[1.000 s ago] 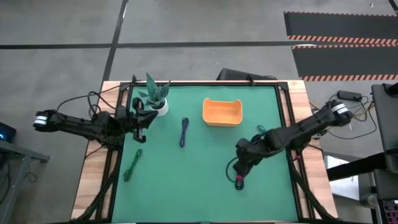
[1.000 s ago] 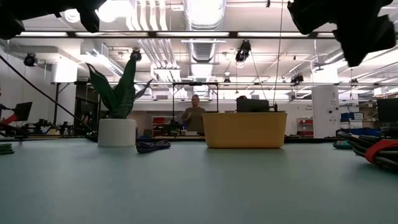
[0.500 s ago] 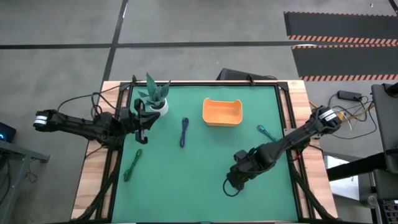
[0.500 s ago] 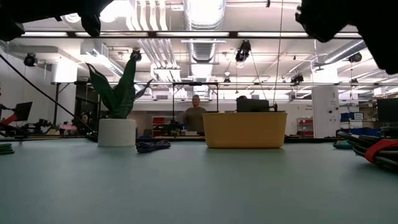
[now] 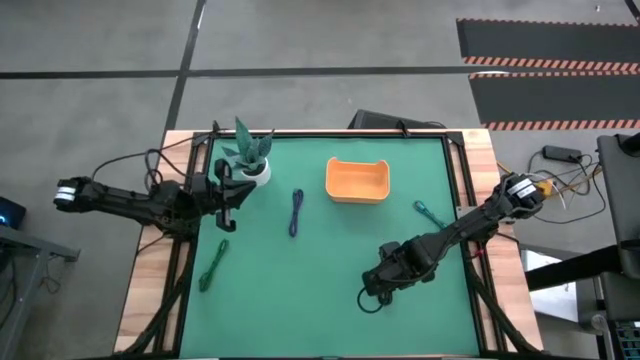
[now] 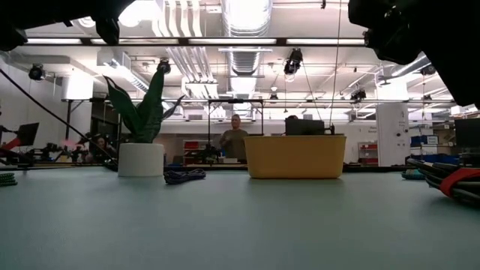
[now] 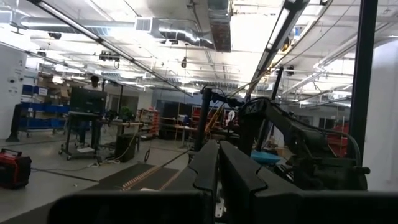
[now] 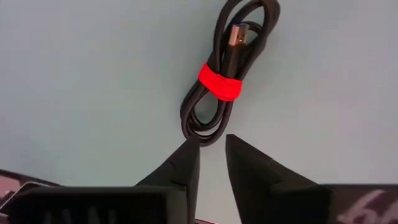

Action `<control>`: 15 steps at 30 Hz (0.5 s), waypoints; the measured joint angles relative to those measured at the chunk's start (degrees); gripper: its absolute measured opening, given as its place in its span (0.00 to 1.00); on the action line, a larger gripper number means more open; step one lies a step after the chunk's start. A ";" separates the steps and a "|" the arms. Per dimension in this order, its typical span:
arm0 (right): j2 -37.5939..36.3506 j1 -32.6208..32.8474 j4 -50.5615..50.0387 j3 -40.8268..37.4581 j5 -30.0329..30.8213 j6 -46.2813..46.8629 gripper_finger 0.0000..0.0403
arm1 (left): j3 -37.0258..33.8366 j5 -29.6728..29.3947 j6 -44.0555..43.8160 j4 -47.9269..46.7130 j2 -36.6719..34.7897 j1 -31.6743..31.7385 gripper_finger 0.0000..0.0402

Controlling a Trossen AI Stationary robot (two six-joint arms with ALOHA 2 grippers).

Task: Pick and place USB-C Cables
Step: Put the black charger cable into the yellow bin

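The black USB-C cable with a red band (image 8: 227, 81) lies coiled on the green mat, and shows in the low view as the black cable (image 6: 450, 184). My right gripper (image 8: 211, 144) hangs just above its near loop end, pointing down, narrowly open and touching nothing; from overhead the right gripper (image 5: 378, 283) covers most of it. The green cable (image 5: 212, 265), the dark blue cable (image 5: 296, 212) and the teal cable (image 5: 428, 213) lie flat on the mat. My left gripper (image 5: 226, 205) waits shut beside the plant.
The orange tray (image 5: 357, 180) stands at the far middle of the mat. A potted plant (image 5: 250, 160) in a white pot stands at the far left, close to the left arm. Open mat lies between the cables. People stand in the room beyond.
My right gripper has moved toward the table's near edge and a little left, ending over the black cable. The cable has stayed where it was.
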 joint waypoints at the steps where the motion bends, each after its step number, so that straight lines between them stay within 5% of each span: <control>1: 0.00 0.00 0.00 0.00 0.07 0.50 0.22 | -0.01 0.00 0.01 0.00 -0.09 0.00 0.00; 15: 1.54 0.00 0.13 -0.39 1.69 6.90 0.53 | 0.01 0.00 0.11 -0.63 0.03 0.00 0.00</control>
